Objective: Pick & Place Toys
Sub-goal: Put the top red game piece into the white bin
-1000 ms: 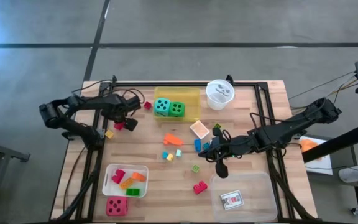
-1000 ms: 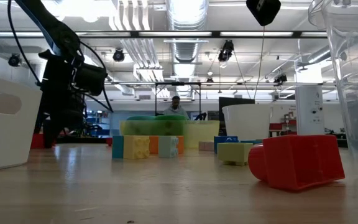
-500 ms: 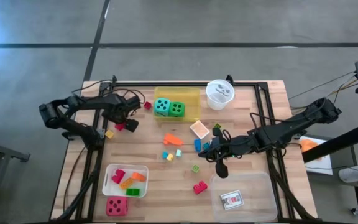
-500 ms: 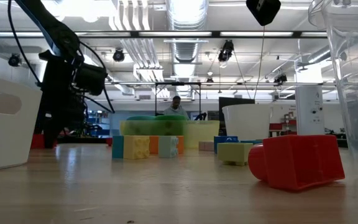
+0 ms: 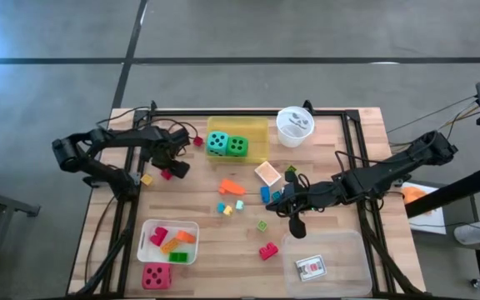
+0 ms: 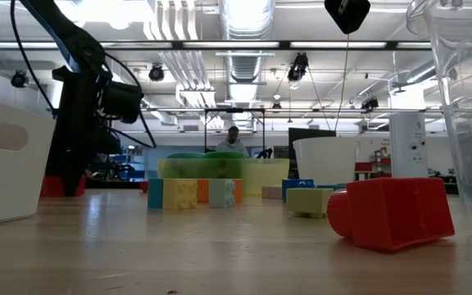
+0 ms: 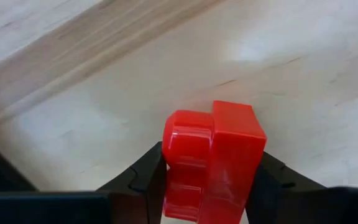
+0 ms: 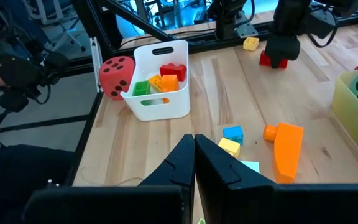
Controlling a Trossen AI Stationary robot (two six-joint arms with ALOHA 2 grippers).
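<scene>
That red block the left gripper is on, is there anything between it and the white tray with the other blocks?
Nothing visible blocks it. The left gripper has the red block between its fingers, and the table between there and the white tray is bare; a yellow block sits beside that path, not in it.

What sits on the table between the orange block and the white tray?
In the right wrist view, a small blue block and a yellow block lie between the orange block and the white tray.

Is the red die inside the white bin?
No, the red die sits on the table just outside the white bin, against its wall.
</scene>
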